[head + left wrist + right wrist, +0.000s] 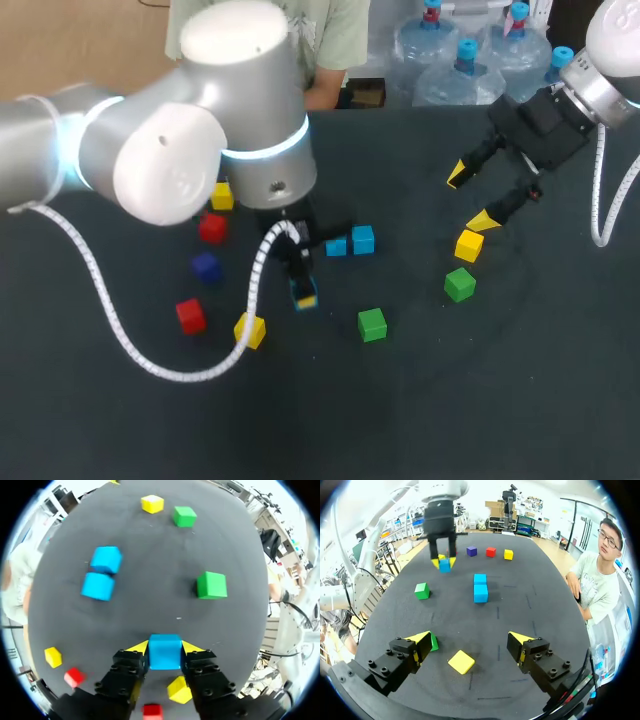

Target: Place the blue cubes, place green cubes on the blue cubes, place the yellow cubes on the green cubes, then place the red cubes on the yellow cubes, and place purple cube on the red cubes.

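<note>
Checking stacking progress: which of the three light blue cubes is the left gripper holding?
The lone blue cube, clamped between the yellow tips of the left gripper. The other two blue cubes sit side by side ahead of it, ungripped.

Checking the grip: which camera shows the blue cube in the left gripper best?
Left wrist view: the blue cube sits close, between the left gripper's fingers, both touching. Head view shows only a sliver; right wrist view, small and distant.
</note>
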You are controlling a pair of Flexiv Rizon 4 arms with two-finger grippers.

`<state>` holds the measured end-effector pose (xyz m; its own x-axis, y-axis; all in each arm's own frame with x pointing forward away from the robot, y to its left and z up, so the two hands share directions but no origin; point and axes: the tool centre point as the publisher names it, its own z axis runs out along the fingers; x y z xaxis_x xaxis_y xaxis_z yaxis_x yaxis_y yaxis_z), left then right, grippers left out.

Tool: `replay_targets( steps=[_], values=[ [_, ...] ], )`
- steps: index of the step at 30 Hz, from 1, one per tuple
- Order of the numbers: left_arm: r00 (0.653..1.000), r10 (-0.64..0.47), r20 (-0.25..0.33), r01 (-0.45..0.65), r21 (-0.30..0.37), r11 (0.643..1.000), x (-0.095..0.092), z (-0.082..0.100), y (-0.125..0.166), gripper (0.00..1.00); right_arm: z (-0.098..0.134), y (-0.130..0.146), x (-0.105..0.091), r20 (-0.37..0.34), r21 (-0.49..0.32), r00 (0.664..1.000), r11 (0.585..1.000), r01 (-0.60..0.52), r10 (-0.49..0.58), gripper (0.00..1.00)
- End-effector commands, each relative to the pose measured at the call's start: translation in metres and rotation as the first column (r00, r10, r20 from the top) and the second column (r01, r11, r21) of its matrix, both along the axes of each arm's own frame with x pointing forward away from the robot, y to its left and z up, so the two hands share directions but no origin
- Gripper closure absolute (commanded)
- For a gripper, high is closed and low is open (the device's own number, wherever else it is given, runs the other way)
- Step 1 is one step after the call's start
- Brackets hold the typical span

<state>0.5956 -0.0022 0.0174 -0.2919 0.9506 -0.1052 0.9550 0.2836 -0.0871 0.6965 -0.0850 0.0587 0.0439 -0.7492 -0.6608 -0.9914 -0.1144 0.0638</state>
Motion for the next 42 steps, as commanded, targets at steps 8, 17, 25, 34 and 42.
replay_targets(
  steps=[8,17,25,34,42],
  values=[
    [0.999,0.016,0.036,-0.015,-0.013,1.000,0.044,0.029,0.038,1.00,0.000,0.000,0.000,0.001,0.002,1.000,1.000,0.000,0.000,0.00],
    [0.998,0.028,0.050,-0.025,-0.051,0.998,0.067,0.038,0.035,1.00,0.000,0.000,0.000,0.001,0.002,1.000,1.000,0.000,0.000,0.00],
    [0.998,0.028,0.050,-0.025,-0.051,0.998,0.067,0.038,0.035,1.00,0.000,0.000,0.000,0.001,0.002,1.000,1.000,0.000,0.000,0.00],
    [0.998,0.028,0.050,-0.025,-0.051,0.998,0.067,0.038,0.035,1.00,0.000,0.000,0.000,0.001,0.002,1.000,1.000,0.000,0.000,0.00],
    [0.996,-0.087,0.001,0.087,-0.017,0.996,0.088,0.027,0.018,1.00,0.000,0.000,0.000,0.001,0.002,1.000,1.000,0.000,0.000,0.00]
  ],
)
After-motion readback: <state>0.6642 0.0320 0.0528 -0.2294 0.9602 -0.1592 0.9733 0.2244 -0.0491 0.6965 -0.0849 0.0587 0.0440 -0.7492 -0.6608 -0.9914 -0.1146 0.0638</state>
